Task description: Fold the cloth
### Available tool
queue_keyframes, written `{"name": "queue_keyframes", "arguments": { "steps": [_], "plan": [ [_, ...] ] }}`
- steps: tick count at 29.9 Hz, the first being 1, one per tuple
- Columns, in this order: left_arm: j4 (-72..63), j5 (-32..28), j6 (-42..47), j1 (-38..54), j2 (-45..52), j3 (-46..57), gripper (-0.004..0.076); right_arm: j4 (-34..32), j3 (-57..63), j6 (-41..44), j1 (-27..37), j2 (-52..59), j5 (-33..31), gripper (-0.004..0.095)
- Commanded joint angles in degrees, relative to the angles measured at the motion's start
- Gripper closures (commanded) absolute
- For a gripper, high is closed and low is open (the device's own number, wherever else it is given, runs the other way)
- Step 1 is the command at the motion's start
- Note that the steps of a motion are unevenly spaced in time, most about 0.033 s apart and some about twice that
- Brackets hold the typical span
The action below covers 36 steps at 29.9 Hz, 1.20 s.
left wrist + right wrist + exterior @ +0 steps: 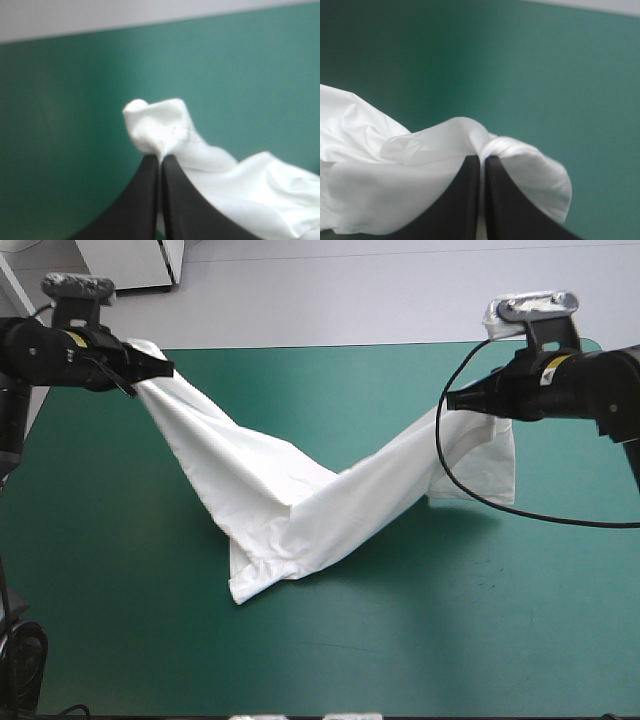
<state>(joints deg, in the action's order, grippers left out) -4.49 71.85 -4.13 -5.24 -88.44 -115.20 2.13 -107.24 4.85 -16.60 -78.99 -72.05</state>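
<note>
The white T-shirt [290,500] hangs stretched between my two raised grippers and sags in a V, its lowest folds resting on the teal-green table [420,640] near the middle. My left gripper [160,368] is shut on the T-shirt's far-left end, and a bunched corner of cloth [160,125] sticks out past the black fingertips. My right gripper [452,400] is shut on the opposite end at the right, where cloth [470,145] puffs over the fingertips and a flap [490,465] hangs below.
A white cabinet [130,262] stands beyond the table's far-left corner. Bare teal-green cover lies along the near side and at both ends under the arms.
</note>
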Motion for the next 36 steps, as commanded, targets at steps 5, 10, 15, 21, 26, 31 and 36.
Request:
{"name": "queue_keyframes", "arguments": {
  "steps": [5, 10, 15, 21, 26, 31, 36],
  "plan": [
    [-4.42, 0.13, 0.78, 0.11, 2.62, -19.93, 0.0733, -1.39, -18.81, -5.93, 0.00, 2.24, 1.67, 0.0925],
    [-7.79, -4.50, 0.80, 0.11, 2.62, -30.35, 0.0733, -2.82, -29.33, -7.73, 0.00, 2.24, 4.75, 0.0925],
    [-9.99, -8.66, 0.80, 0.11, 2.62, -39.53, 0.0733, -2.66, -36.96, -9.95, 0.00, 2.24, 8.00, 0.0925],
    [-10.22, -8.47, 0.69, 0.11, 2.62, -44.04, 0.0733, -2.79, -40.00, -10.09, 0.00, 2.28, 7.63, 0.0925],
    [-9.86, 1.44, 0.41, 0.11, 1.76, -43.81, 0.0733, -3.16, -37.25, -7.23, 0.00, 2.17, 0.38, 0.0925],
    [-12.09, 2.01, 0.92, 0.11, 0.92, -34.60, 0.0733, -1.46, -26.18, -3.57, 0.00, 3.10, 0.48, 0.0925],
    [-12.34, 2.01, -0.23, -0.67, 1.95, -15.07, 0.0733, 0.59, -8.05, -2.45, 0.00, 5.06, 0.48, 0.0925]
  ]
}}
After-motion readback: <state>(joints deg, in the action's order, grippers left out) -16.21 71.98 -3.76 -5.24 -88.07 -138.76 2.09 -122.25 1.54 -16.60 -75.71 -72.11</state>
